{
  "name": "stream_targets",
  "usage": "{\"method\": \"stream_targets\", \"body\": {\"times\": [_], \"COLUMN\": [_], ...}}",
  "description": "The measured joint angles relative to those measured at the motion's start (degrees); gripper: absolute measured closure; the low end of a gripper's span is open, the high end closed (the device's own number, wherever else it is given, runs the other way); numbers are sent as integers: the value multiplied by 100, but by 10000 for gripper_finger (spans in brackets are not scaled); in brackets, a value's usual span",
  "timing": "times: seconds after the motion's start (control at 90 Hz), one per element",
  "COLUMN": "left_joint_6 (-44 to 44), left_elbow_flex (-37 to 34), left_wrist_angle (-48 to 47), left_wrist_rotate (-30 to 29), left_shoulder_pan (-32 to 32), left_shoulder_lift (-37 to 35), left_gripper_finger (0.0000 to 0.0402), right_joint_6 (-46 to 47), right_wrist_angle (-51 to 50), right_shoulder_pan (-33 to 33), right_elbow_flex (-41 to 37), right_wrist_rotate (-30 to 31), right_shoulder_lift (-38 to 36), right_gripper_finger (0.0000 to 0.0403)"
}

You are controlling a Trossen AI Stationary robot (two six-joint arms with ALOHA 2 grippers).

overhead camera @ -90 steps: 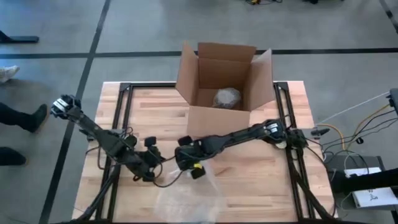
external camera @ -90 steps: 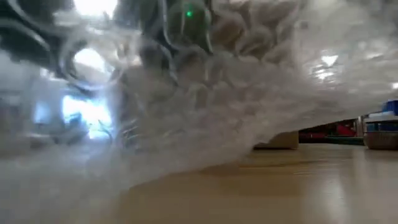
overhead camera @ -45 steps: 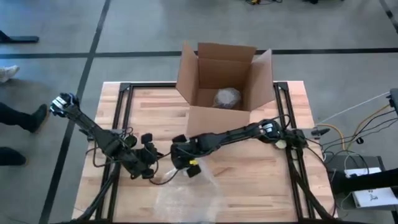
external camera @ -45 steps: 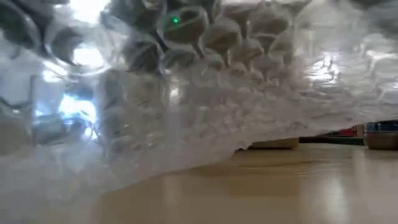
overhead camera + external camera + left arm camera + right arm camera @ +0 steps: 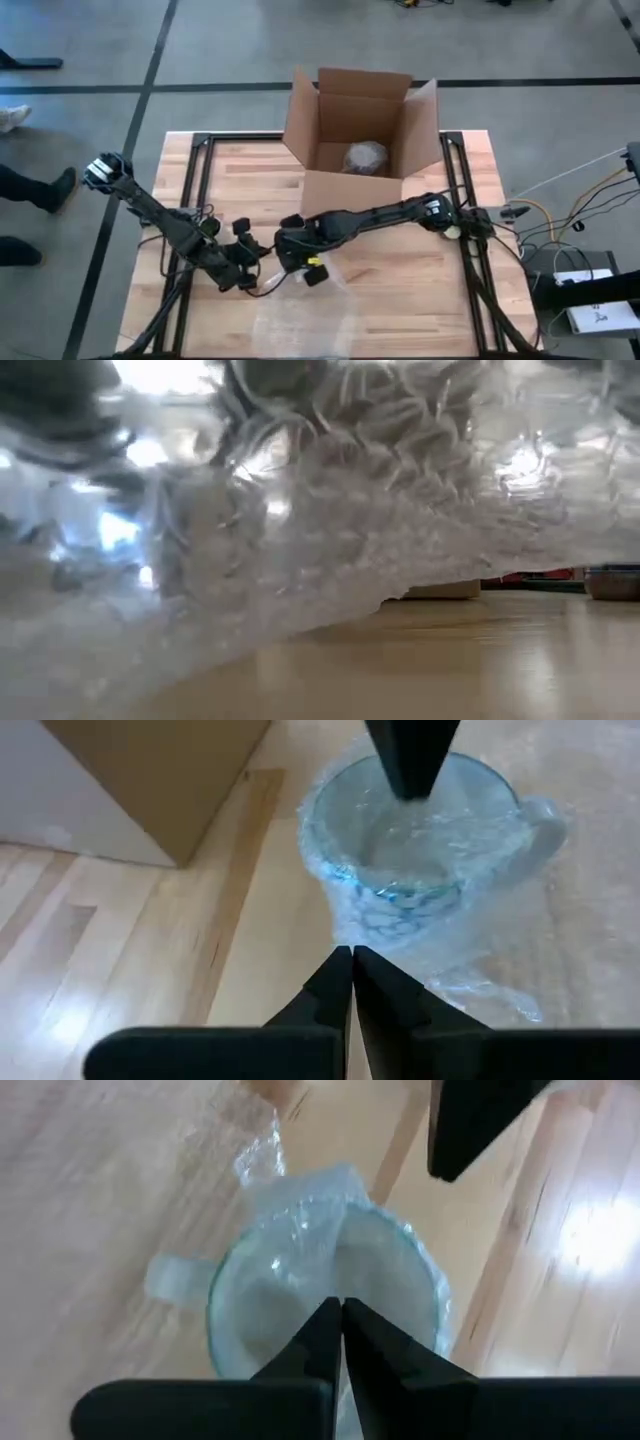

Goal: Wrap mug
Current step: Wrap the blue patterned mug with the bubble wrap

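A whitish mug (image 5: pixel 420 850) with a blue pattern stands upright on the table, swathed in bubble wrap (image 5: pixel 400 920), with its handle (image 5: pixel 545 820) under the wrap. The rest of the sheet (image 5: pixel 300 320) lies toward the near edge and fills the low view (image 5: pixel 300 540). My right gripper (image 5: pixel 340 1305) is shut, its tips in the mug's mouth. My left gripper (image 5: pixel 352 955) is shut, low beside the mug's foot on the mug's left. In the high view the two grippers (image 5: pixel 248 270) (image 5: pixel 297 262) face each other across the mug. My right gripper comes from above, slanting from the table's right, with its shut fingertips (image 5: pixel 410 780) at the wrap folded over the mug's rim (image 5: pixel 310 1200). Whether it pinches the wrap or only presses on it, I cannot tell. My left gripper lies nearly level, coming from the table's left. Its shut tips meet the wrap's edge (image 5: pixel 350 935) at the mug's foot. Whether wrap is between the fingers I cannot tell.
An open cardboard box (image 5: pixel 360 130) stands at the far middle of the table with a wrapped bundle (image 5: pixel 365 157) inside; its corner (image 5: pixel 150 780) is close to the mug. Bare wood lies to the right of the sheet.
Both grippers have stayed shut at the mug with only small shifts. In the low view the bubble wrap has stirred and its folds have changed shape.
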Motion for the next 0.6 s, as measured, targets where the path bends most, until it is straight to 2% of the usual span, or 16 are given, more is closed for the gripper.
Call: {"method": "stream_targets", "body": {"times": [0.111, 0.3, 0.6], "left_joint_6": [2, 0, 1], "left_elbow_flex": [0, 0, 0], "left_wrist_angle": [-13, 29, 290], "left_wrist_rotate": [8, 12, 20], "left_shoulder_pan": [0, -7, -7], "left_shoulder_lift": [49, 43, 40], "left_gripper_finger": [402, 402, 402], "right_joint_6": [218, 591, 618], "right_wrist_angle": [-328, -630, -442], "right_shoulder_pan": [73, 133, 65], "right_elbow_flex": [293, 275, 263], "right_wrist_rotate": [0, 43, 272], "right_shoulder_lift": [-13, -167, 147], "right_gripper_finger": [403, 403, 403]}}
